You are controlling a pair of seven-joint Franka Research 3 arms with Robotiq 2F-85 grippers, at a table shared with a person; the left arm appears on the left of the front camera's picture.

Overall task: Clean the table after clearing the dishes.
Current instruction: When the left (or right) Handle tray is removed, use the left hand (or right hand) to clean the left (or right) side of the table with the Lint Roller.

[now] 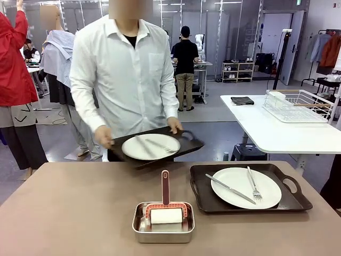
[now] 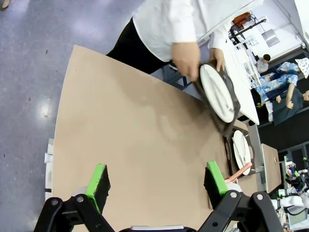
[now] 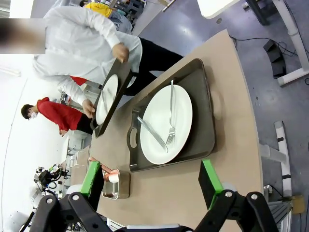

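At the lower right of the front view, one tray (image 1: 198, 192) with its plate (image 1: 246, 188) is set on the table (image 1: 69, 213), long side left to right, nearest the right gripper (image 3: 150, 176). Both that and the left gripper (image 2: 157, 181) are spread empty. The other tray (image 1: 189, 144) is held up by the person (image 1: 125, 80).

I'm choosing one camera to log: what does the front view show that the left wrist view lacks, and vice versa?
Front view: the steel pan with its white roller. Left wrist view: the left gripper, open above the table. Both: the person's hands holding one tray with its plate, the second tray resting on the table.
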